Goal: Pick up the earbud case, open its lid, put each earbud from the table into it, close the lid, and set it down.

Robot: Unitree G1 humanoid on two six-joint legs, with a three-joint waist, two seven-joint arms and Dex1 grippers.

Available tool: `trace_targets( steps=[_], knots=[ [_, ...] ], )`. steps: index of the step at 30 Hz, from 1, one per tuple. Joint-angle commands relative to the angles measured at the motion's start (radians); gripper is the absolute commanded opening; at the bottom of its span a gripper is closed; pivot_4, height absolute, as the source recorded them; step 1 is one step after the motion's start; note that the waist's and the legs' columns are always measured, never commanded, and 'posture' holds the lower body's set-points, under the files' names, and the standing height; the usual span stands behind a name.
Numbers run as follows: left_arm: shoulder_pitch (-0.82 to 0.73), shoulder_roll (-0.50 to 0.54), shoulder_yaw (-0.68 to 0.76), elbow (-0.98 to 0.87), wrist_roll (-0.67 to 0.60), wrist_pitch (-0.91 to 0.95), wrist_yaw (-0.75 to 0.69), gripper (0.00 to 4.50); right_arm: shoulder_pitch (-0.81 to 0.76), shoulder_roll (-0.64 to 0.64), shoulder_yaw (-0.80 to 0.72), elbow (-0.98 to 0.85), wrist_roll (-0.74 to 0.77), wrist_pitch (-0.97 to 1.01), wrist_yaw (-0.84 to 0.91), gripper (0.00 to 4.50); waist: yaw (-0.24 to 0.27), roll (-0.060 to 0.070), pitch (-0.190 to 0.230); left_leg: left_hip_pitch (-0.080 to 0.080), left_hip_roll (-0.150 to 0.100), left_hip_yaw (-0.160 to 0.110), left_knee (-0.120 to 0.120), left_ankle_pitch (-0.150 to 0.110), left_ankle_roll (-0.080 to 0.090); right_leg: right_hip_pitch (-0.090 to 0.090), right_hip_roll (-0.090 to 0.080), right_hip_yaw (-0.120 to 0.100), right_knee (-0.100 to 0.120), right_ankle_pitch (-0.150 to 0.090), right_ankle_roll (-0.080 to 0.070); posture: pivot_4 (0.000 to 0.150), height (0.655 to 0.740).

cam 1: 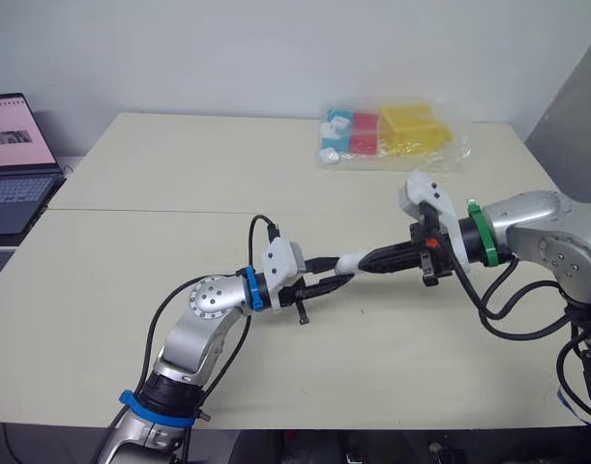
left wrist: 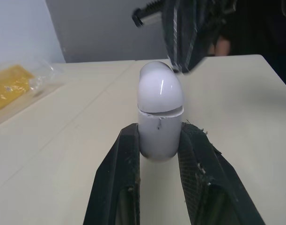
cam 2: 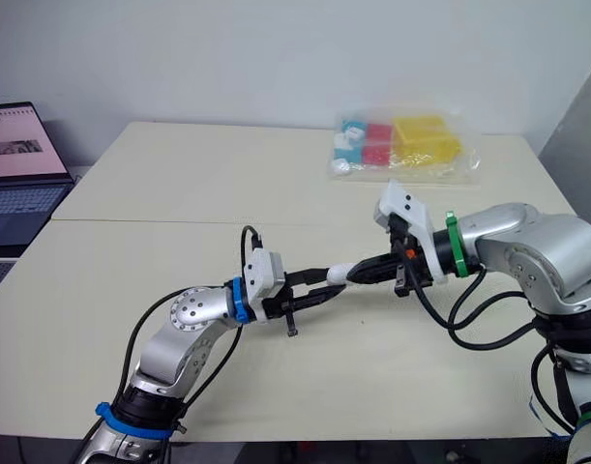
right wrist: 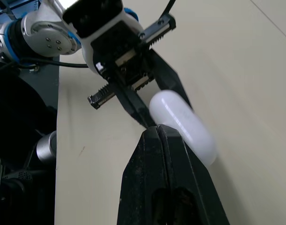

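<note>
1. The small white glossy plastic earbud case (left wrist: 160, 112) sat clamped between the left gripper's (left wrist: 160, 130) fingers, over the beige table (cam 1: 179, 193).
2. The right gripper (right wrist: 155, 133) had its fingers pressed together and empty, with the tips at the case's rounded lid.
3. Step judged: opening the lid. The seam showed, and the lid was barely cracked, if at all.
4. The next move likely called for prying at the seam against a firm left hold.

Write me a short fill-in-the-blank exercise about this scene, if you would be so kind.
1. The left gripper holds the earbud case, whose colour is ___.
2. The right gripper, next to the case, has its two fingers ___.
3. The laptop stands off to the robot's ___ side.
Missing words: white; shut; left.
</note>
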Motion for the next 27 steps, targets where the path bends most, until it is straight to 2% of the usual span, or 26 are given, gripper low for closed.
trace_targets(
  steps=[1, 5, 9, 11, 12, 15, 18, 27],
  knots=[
    [-0.014, 0.000, 0.019, -0.035, -0.030, 0.006, 0.001, 0.75, 0.001, -0.012, -0.034, -0.033, -0.005, -0.016, -0.018, 0.00, 0.000, 0.000, 0.000, 0.000, 0.000, 0.000, 0.000, 0.000, 0.000, 0.000, 0.000, 0.000, 0.000, 0.000, 0.000, 0.150, 0.7354],
    [-0.016, 0.003, 0.019, -0.027, -0.018, -0.007, -0.004, 0.75, 0.030, -0.010, -0.077, -0.060, 0.038, -0.004, -0.018, 0.00, 0.000, 0.000, 0.000, 0.000, 0.000, 0.000, 0.000, 0.000, 0.000, 0.000, 0.000, 0.000, 0.000, 0.000, 0.000, 0.150, 0.7354],
    [-0.013, 0.003, 0.019, -0.026, -0.012, -0.009, 0.000, 0.75, 0.042, -0.003, -0.168, -0.108, 0.202, 0.057, 0.023, 0.00, 0.000, 0.000, 0.000, 0.000, 0.000, 0.000, 0.000, 0.000, 0.000, 0.000, 0.000, 0.000, 0.000, 0.000, 0.000, 0.150, 0.7354],
    [-0.016, 0.004, 0.020, -0.022, -0.011, -0.010, 0.001, 0.75, 0.023, 0.029, -0.197, -0.073, 0.232, 0.080, -0.023, 0.00, 0.000, 0.000, 0.000, 0.000, 0.000, 0.000, 0.000, 0.000, 0.000, 0.000, 0.000, 0.000, 0.000, 0.000, 0.000, 0.150, 0.7354],
    [-0.016, 0.004, 0.020, -0.021, -0.010, -0.011, 0.001, 0.75, 0.013, 0.048, -0.206, -0.051, 0.232, 0.083, -0.053, 0.00, -0.001, 0.000, 0.000, 0.000, 0.000, 0.000, 0.000, 0.000, 0.000, 0.000, 0.000, 0.000, 0.000, 0.000, 0.000, 0.150, 0.7354],
    [-0.014, 0.009, 0.014, -0.023, -0.006, -0.022, -0.010, 0.75, -0.016, 0.104, -0.153, 0.034, 0.076, 0.002, -0.184, 0.00, -0.002, 0.000, 0.000, 0.002, 0.000, 0.001, 0.000, 0.000, 0.000, 0.001, 0.000, 0.001, 0.001, 0.000, 0.000, 0.150, 0.7354],
    [-0.017, 0.010, 0.010, -0.018, -0.002, -0.034, -0.017, 0.75, -0.030, 0.121, -0.098, 0.084, -0.015, -0.051, -0.219, 0.00, -0.002, 0.000, 0.000, 0.002, 0.000, 0.001, 0.001, 0.000, 0.000, 0.001, 0.000, 0.000, 0.001, 0.001, 0.000, 0.150, 0.7354],
    [-0.017, -0.001, 0.022, -0.019, -0.004, -0.018, 0.003, 0.75, -0.008, 0.078, -0.059, 0.026, 0.014, -0.043, -0.098, 0.00, 0.000, 0.000, 0.000, -0.004, 0.000, 0.000, 0.001, 0.000, 0.000, -0.002, 0.000, 0.000, -0.001, 0.000, 0.001, 0.150, 0.7354]
  ],
)
